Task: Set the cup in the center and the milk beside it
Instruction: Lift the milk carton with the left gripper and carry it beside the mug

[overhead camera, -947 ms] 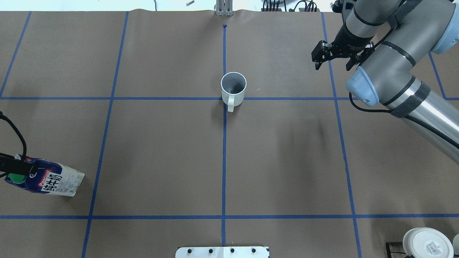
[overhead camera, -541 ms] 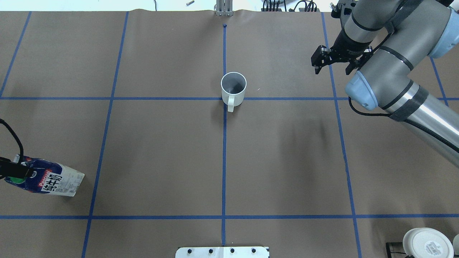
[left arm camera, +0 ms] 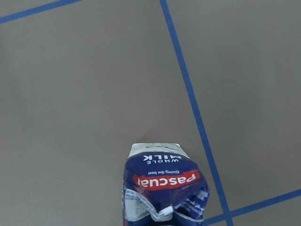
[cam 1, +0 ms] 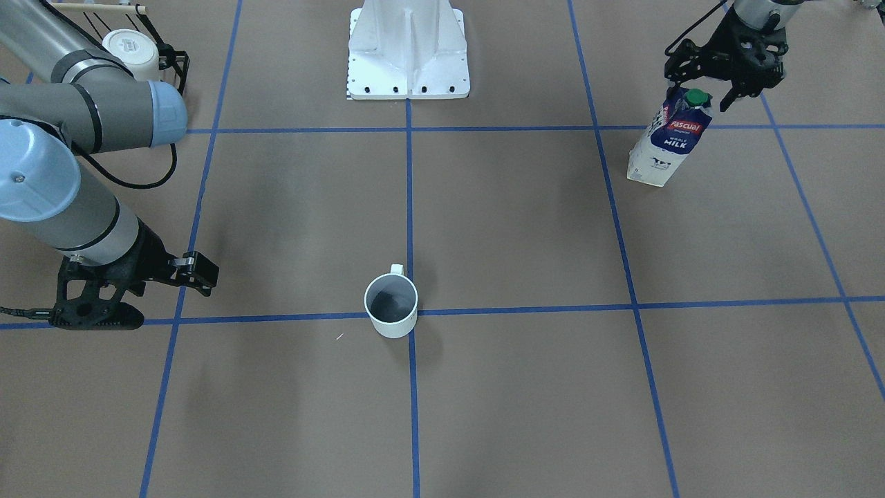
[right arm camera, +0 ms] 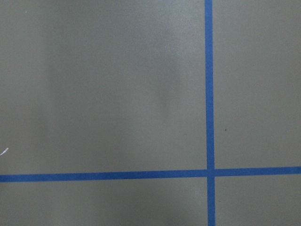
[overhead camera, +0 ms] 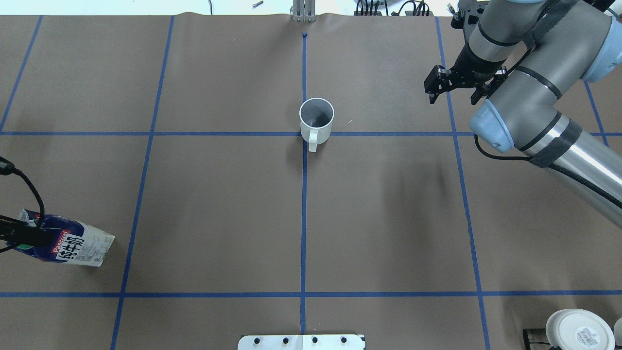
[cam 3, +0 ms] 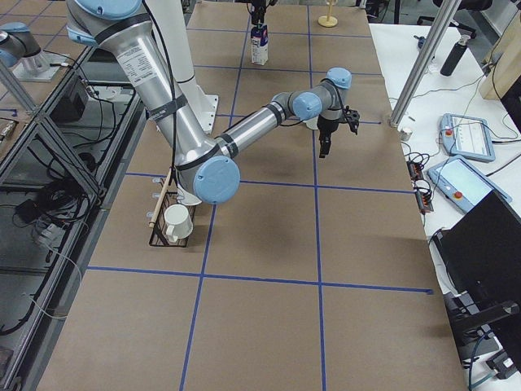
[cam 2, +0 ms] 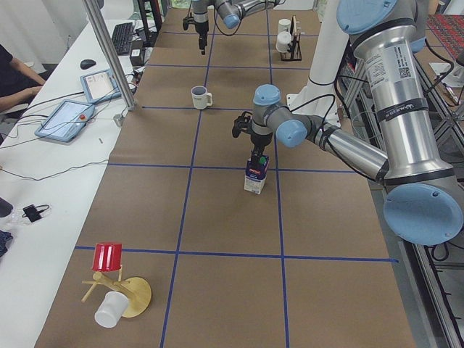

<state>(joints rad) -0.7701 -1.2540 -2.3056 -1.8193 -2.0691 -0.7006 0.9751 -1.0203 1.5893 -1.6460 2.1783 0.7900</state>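
The white cup (overhead camera: 316,121) stands upright on the center tape crossing (overhead camera: 304,133), its handle toward the robot; it also shows in the front view (cam 1: 391,306). The milk carton (overhead camera: 63,243) stands far out on the left, clear of the cup, and shows in the front view (cam 1: 667,138) and in the left wrist view (left arm camera: 162,188). My left gripper (cam 1: 702,86) is open and straddles the carton's top by its green cap. My right gripper (overhead camera: 452,96) is open and empty, raised over a tape line to the right of the cup.
A rack with an upturned white mug (overhead camera: 578,330) sits at the near right corner. The robot's white base plate (overhead camera: 301,341) is at the near edge. A stand with a red cup (cam 2: 109,257) stands at the table's left end. Operators' tablets (cam 2: 69,116) lie on the side table.
My right gripper has come down a little. My left gripper has shifted slightly over the carton's top. Cup and carton have not moved.
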